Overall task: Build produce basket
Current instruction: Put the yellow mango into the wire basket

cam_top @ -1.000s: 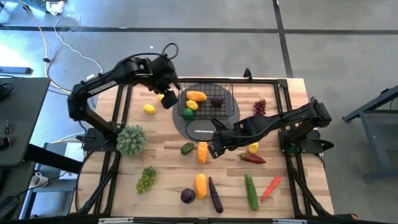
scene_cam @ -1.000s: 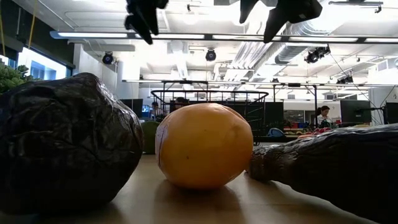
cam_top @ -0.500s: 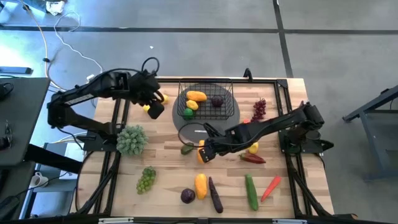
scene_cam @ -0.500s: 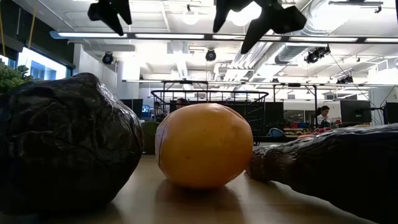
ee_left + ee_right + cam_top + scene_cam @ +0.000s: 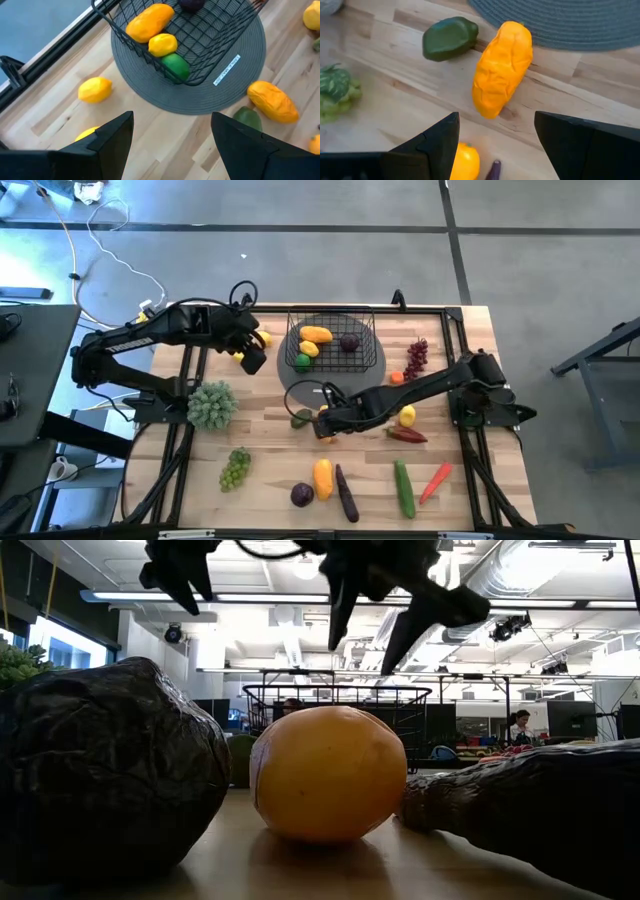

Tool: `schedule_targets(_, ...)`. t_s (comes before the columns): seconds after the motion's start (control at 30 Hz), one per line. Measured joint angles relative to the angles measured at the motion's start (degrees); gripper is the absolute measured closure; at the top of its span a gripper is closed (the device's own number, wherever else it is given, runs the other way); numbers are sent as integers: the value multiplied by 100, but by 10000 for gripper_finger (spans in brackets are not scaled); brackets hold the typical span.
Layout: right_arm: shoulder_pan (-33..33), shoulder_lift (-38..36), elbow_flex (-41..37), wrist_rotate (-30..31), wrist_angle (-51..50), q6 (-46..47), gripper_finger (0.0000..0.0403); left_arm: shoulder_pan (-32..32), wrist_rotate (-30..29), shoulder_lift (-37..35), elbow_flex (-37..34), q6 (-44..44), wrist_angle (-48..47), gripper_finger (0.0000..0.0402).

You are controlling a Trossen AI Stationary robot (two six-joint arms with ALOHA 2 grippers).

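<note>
High view, near edge: an orange fruit (image 5: 322,478), a dark purple round fruit (image 5: 301,495) and a dark aubergine (image 5: 346,494) lie together on the wooden table (image 5: 260,430); green grapes (image 5: 235,467) to their left, a cucumber (image 5: 403,487) and a carrot (image 5: 435,482) to their right.
Right gripper (image 5: 322,422): hovers mid-table well above the wood, still short of an orange pepper (image 5: 501,67), fingers open, holding nothing; a green piece (image 5: 449,38) lies just beside the pepper.
Right of it: a yellow lemon (image 5: 407,417) and a red pepper (image 5: 406,435), near the arm.
Left side: a leafy green head (image 5: 211,404) sits on the table's left part.
Left gripper (image 5: 251,358): left of the basket, above the table, fingers apart and empty; two lemons (image 5: 95,89) lie on the wood near it.
Basket (image 5: 365,335): black wire, standing on a round grey mat (image 5: 305,385) in the far middle of the table.
Basket contents: an orange piece (image 5: 316,334), a small lemon (image 5: 309,349), a green fruit (image 5: 302,361), a dark purple piece (image 5: 349,343).
Far right: purple grapes (image 5: 417,354) lie right of the basket, on the wood.
</note>
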Motion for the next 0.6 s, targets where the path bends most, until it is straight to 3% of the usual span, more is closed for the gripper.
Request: schedule_targets(0.6,-255,607,0,-128,570,485,164,-2,22,0,0,357,134,145)
